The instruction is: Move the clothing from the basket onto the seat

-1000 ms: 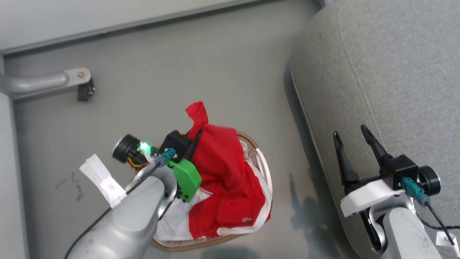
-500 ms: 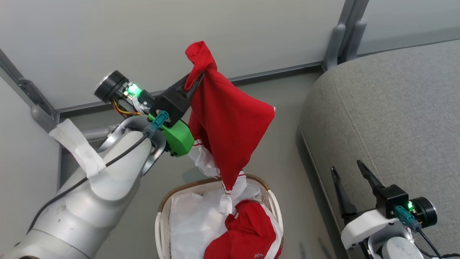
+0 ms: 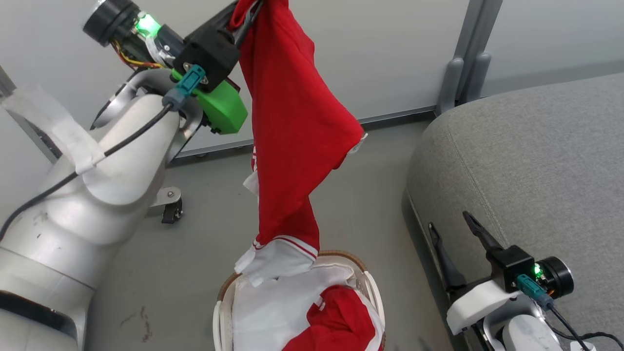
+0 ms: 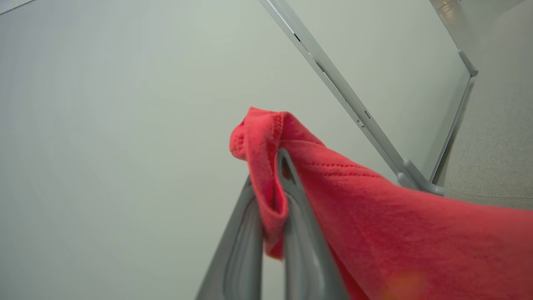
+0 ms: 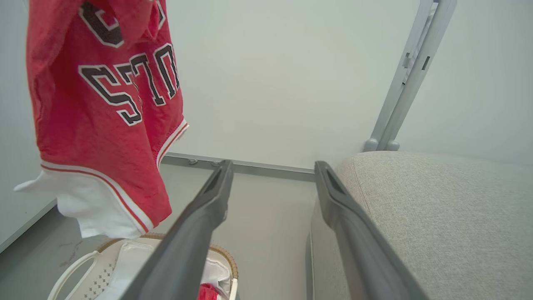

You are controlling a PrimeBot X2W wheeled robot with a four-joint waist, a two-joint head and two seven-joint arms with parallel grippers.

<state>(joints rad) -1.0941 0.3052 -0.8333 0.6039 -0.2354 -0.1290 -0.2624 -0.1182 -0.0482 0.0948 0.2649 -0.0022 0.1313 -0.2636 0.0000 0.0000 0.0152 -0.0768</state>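
My left gripper (image 3: 246,12) is raised high at the upper left and is shut on a red garment (image 3: 292,126), one piece of the clothing. The fabric is pinched between its fingers (image 4: 287,196). The garment (image 5: 104,104) hangs free, with dark lettering and a white hem just above the basket (image 3: 222,297). A second red garment (image 3: 341,321) lies in the basket on the white liner (image 3: 263,312). My right gripper (image 3: 449,220) is open and empty, low beside the front edge of the grey seat (image 3: 536,156). Its jaws (image 5: 273,164) stand wide apart next to the seat (image 5: 437,208).
Pale wall panels stand behind, with a grey upright post (image 3: 463,53) at the seat's far corner. A small black caster (image 3: 171,214) sits on the grey floor near my left arm. Bare floor lies between basket and seat.
My left arm has lifted the red garment up out of the basket until it hangs full length. The head view has tilted up meanwhile. The right gripper has stayed open by the seat.
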